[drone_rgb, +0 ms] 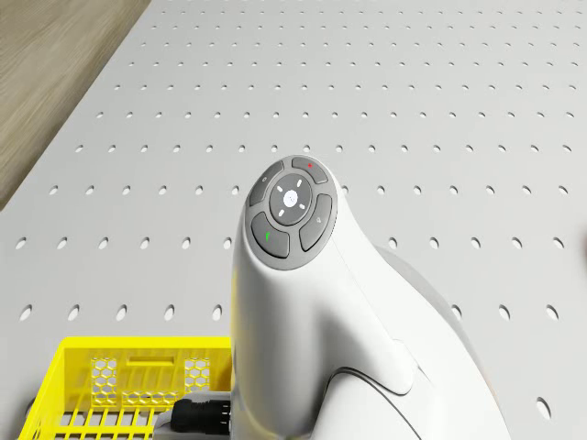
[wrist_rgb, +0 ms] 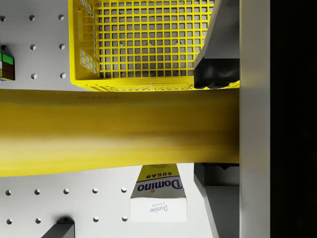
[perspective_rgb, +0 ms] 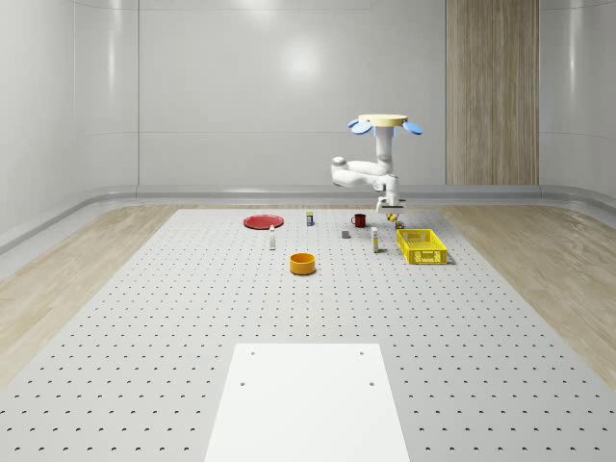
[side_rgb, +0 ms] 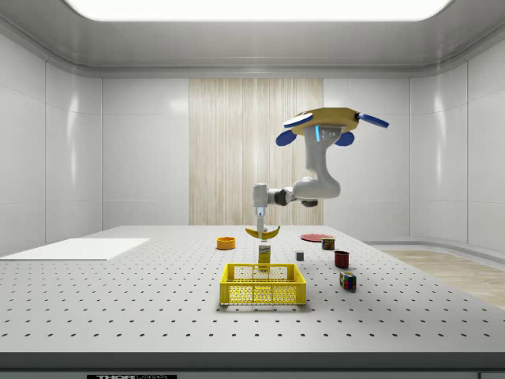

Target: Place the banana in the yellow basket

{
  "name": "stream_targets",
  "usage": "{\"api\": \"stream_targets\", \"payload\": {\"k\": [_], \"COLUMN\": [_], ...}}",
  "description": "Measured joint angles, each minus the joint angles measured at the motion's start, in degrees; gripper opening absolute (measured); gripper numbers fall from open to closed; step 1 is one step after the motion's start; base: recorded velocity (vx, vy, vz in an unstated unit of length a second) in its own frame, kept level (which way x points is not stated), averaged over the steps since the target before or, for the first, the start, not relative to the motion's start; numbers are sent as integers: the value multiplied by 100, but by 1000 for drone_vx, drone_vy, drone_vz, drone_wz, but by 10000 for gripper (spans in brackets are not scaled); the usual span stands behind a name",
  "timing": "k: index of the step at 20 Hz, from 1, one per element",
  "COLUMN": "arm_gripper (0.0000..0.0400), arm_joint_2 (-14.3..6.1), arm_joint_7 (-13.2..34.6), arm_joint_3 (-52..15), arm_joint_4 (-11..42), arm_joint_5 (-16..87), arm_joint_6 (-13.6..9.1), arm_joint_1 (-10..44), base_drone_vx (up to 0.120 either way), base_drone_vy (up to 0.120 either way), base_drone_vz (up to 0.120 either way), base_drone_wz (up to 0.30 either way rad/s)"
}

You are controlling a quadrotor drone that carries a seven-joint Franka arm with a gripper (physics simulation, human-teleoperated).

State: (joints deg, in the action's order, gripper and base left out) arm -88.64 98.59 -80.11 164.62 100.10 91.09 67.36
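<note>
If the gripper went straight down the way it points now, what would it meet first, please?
Probably the Domino sugar box, beside the yellow basket; the gripper holds the banana above them, though depth is uncertain.

In the drone view the arm [drone_rgb: 312,321] hides part of the yellow basket [drone_rgb: 119,385], which the edge also cuts; in the wrist view the banana [wrist_rgb: 114,131] runs off the edge and covers the sugar box's [wrist_rgb: 159,196] lower part; the whole-scene view's small items are too tiny to name.
</note>
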Motion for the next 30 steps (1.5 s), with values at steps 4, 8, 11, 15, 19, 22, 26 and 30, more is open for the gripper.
{"api": "stream_targets", "payload": {"k": [4,8,11,15,19,22,26,30], "arm_gripper": [193,193,193,193,193,193,193,193], "arm_joint_2": [-16,-31,-41,-54,-65,-74,-84,-93], "arm_joint_7": [2,4,6,8,9,10,12,13], "arm_joint_3": [-2,-4,-6,-7,-9,-10,-11,-13], "arm_joint_4": [0,-1,-1,-2,-2,-2,-3,-3], "arm_joint_5": [-6,-12,-16,-21,-25,-29,-33,-36], "arm_joint_6": [15,29,38,50,61,69,79,87], "arm_joint_1": [3,6,7,10,12,13,15,17], "base_drone_vx": [0,0,0,0,0,0,0,0], "base_drone_vy": [120,120,120,120,120,120,120,120], "base_drone_vz": [-100,-90,-40,-70,-30,-67,-100,-60], "base_drone_wz": [0,0,0,0,0,0,0,0]}}
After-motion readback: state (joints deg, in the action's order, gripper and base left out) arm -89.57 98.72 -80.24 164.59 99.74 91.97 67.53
